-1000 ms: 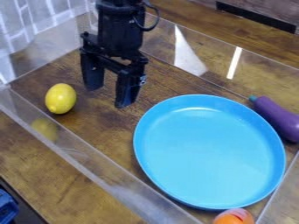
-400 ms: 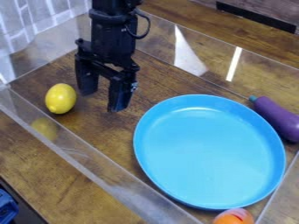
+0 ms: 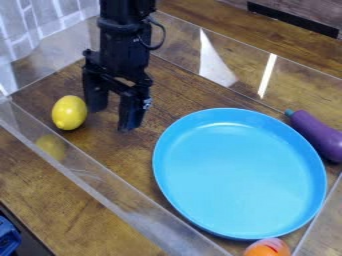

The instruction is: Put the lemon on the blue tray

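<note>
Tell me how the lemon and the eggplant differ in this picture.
The lemon is bright yellow; the eggplant is dark purple. The lemon is a short oval, fully in view; the eggplant is longer and cut off by the picture's right edge. The lemon lies left of the blue tray, beside the open gripper; the eggplant lies at the tray's far right rim. Both rest on the wooden table, outside the tray.

Bare desk (image 3: 114,160) lies open between lemon (image 3: 70,112) and blue tray (image 3: 241,172); eggplant (image 3: 318,133) crowds the tray's two o'clock rim.

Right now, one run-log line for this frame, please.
gripper: open, empty, right of lemon | lemon: on table, untouched | blue tray: empty
</note>
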Controlling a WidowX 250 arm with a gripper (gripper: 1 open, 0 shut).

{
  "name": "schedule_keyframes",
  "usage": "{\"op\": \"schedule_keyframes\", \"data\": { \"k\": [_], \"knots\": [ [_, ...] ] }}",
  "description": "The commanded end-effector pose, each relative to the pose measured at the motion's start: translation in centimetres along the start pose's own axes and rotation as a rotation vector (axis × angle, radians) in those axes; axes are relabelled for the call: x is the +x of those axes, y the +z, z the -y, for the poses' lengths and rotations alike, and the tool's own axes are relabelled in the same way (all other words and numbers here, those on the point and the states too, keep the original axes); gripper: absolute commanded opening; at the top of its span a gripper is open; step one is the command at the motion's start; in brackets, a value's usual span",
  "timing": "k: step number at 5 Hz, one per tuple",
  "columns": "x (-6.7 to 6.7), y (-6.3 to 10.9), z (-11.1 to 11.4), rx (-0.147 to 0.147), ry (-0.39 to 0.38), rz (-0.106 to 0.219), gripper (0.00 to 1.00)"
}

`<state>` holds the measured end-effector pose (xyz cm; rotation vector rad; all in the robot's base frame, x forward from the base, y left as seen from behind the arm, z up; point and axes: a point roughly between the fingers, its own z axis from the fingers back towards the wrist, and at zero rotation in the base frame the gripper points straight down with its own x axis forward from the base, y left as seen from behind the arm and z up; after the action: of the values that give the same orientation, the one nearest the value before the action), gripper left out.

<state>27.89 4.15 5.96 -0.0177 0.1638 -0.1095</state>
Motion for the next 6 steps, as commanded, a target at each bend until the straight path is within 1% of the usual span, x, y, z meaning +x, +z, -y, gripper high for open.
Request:
{"op": "schedule_keyframes", "data": {
  "k": [1,2,3,4,5,6],
  "knots": [
    [-0.1,0.5,-1.1,0.015,0.014,0.031,1.0],
    [-0.2,0.1,-1.6,0.017,0.018,0.029,1.0],
    [-0.3,-0.3,-2.4,0.022,0.043,0.032,1.0],
    [-0.5,-0.7,-3.8,0.028,0.081,0.037,1.0],
    [-0.9,-0.9,-5.0,0.039,0.084,0.043,1.0],
    [-1.5,-0.5,-5.9,0.049,0.093,0.049,1.0]
  ]
}}
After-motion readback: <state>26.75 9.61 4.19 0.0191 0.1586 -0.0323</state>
